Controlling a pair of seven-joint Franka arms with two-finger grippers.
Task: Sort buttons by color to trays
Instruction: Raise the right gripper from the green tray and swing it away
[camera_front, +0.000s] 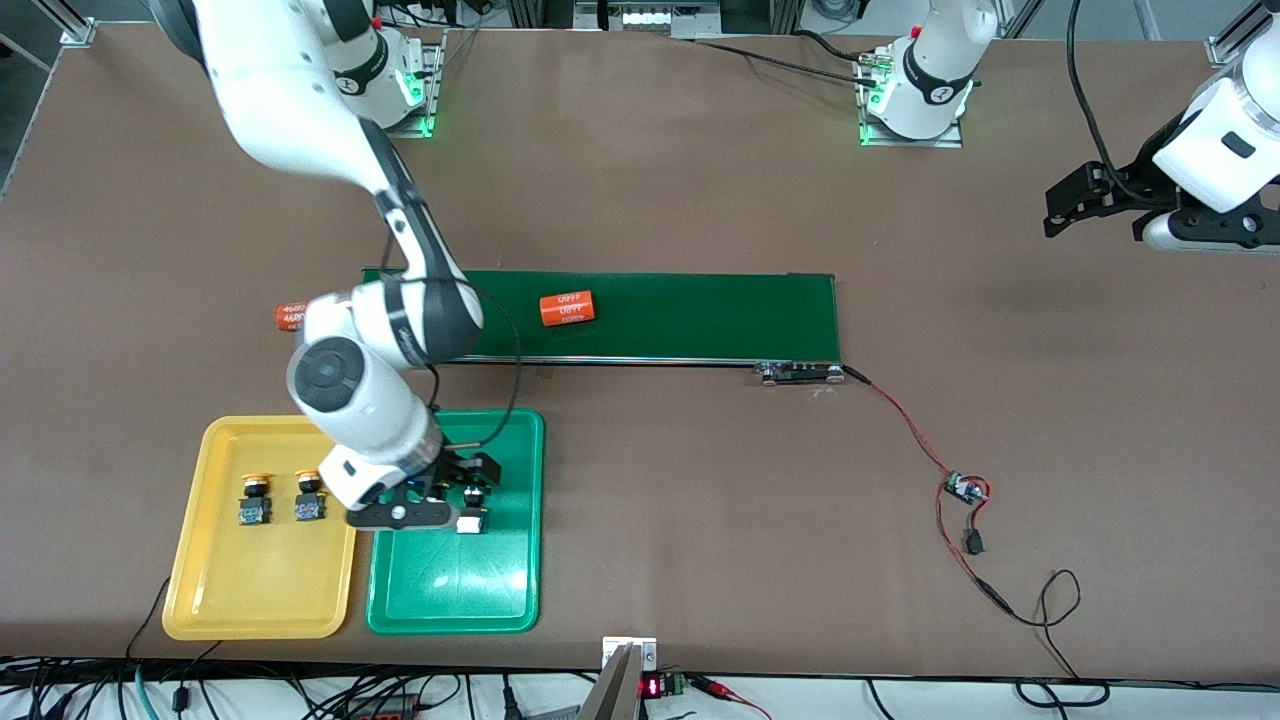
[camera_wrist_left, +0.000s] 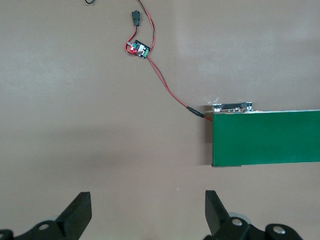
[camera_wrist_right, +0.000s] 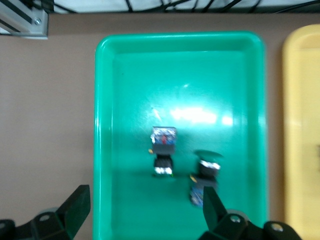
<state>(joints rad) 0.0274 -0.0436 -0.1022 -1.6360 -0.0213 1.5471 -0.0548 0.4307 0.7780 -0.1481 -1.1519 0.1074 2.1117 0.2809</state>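
Right gripper (camera_front: 440, 497) is moving high over the green tray (camera_front: 455, 590), fingers spread, holding nothing. Two green buttons (camera_wrist_right: 164, 150) are lying in that tray directly under it, side by side. Two yellow buttons (camera_front: 256, 499) are sitting in the yellow tray (camera_front: 255, 600). Count: four buttons, two trays, all matched, sort looks complete. Left gripper (camera_wrist_left: 147, 212) is waiting open near the belt (camera_front: 650, 315) end, empty. Two orange cylinders (camera_front: 567, 308): one on the belt, one beside it.
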